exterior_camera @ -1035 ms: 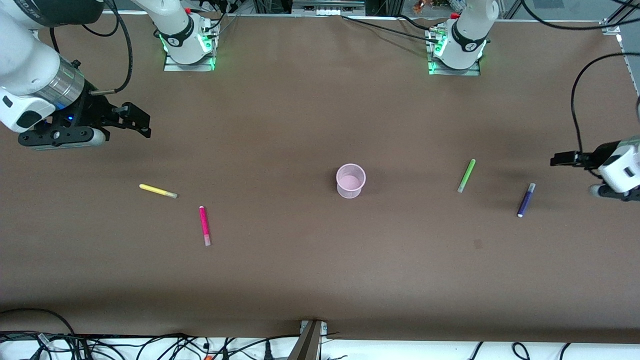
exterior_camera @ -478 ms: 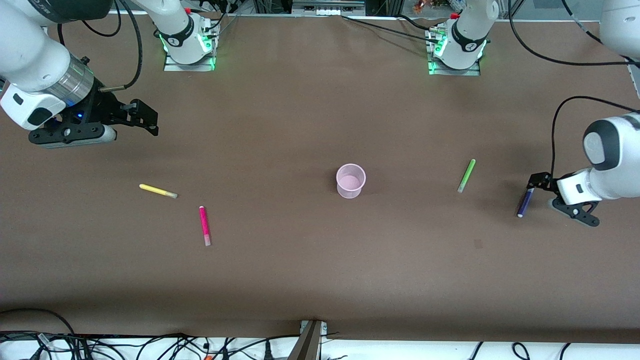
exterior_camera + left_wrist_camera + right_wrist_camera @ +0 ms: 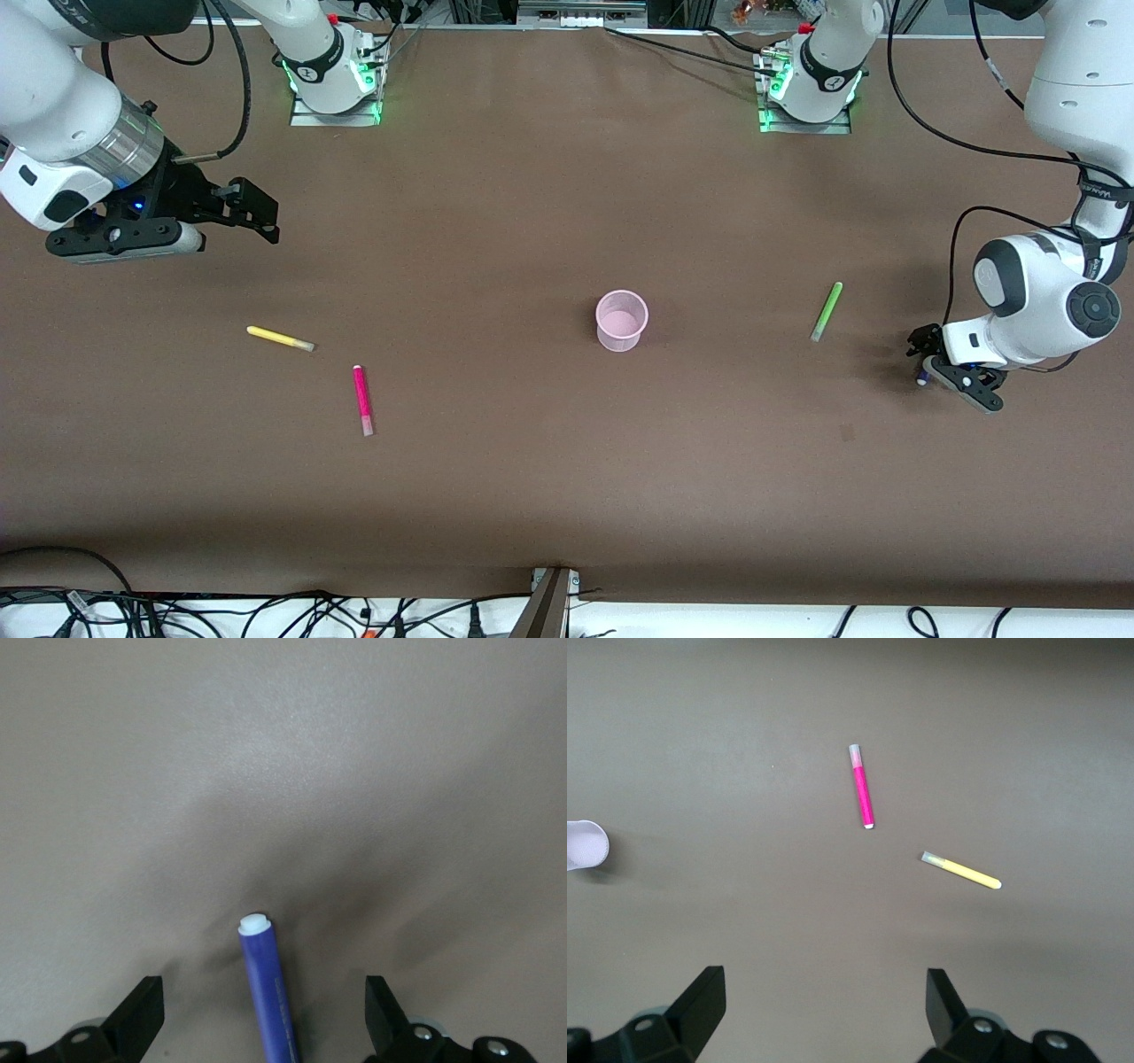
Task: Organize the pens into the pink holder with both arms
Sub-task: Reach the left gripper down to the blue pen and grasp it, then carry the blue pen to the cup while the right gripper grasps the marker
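Front view: brown surface bearing the pink holder at centre, light green pen toward the left arm's end, yellow pen and magenta pen toward the right arm's end; left pincer low over the purple pen, right pincer aloft, waiting. Left wrist view: fingers spread wide, astride the purple pen lying flat, not gripping it. Right wrist view: fingers wide apart, empty, above magenta pen, yellow pen and holder.
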`<state>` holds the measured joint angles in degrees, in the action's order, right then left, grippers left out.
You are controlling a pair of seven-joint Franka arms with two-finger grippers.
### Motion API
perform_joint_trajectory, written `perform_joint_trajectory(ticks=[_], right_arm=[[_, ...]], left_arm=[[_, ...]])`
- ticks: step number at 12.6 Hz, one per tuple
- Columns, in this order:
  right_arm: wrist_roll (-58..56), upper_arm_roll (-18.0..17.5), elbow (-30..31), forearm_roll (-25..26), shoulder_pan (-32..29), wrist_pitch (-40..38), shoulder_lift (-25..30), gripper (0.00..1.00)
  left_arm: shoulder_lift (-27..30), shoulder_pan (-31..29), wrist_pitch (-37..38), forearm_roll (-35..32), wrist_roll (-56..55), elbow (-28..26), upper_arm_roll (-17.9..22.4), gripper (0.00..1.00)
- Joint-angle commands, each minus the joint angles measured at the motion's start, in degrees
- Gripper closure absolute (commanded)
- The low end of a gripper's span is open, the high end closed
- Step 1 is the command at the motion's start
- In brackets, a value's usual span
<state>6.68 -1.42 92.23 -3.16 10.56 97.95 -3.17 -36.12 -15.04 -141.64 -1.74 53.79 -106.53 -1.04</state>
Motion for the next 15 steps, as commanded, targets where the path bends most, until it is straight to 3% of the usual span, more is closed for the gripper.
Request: perform_joint_trajectory(ticks=[1,3,4,5,11,13,15], right_arm=[[0.52,0.11,-0.29,-0.79,0.16,-0.39,0.44,0.0],[0.52,0.11,-0.29,-0.79,0.16,-0.31,0.44,0.0],[0.52,0.11,-0.29,-0.79,0.16,-0.31,0.44,0.0],[0.44,0.11,-0.29,-0.79,0.16,-0.39,0.44,0.0],[-0.36,0.11,-3.71,-0.71,0.08,1.2,-2.19,0.0],[-0.62,0.11,-4.33,-0.53,0.6,0.23,-5.61,0.0],[-0.1,0.28,-4.25,-0.71,0.25,-0.22,-5.89,0.0]], left_arm=[[-0.88,-0.87,-0.65,0.42,4.56,0.97,-0.54,0.22],[-0.88,-0.96,-1.09,0.43,5.18,0.98,-0.54,0.63],[-0.88,-0.96,-1.09,0.43,5.18,0.98,-0.54,0.88],[-1.06,-1.04,-1.09,0.43,5.18,0.98,-0.54,1.0],[-0.62,-0.69,0.22,0.43,4.83,2.02,-0.63,1.0],[-0.36,-0.17,8.09,1.03,4.92,7.01,-0.98,1.0],[-0.36,-0.6,19.33,1.3,4.92,15.0,-4.13,1.0]])
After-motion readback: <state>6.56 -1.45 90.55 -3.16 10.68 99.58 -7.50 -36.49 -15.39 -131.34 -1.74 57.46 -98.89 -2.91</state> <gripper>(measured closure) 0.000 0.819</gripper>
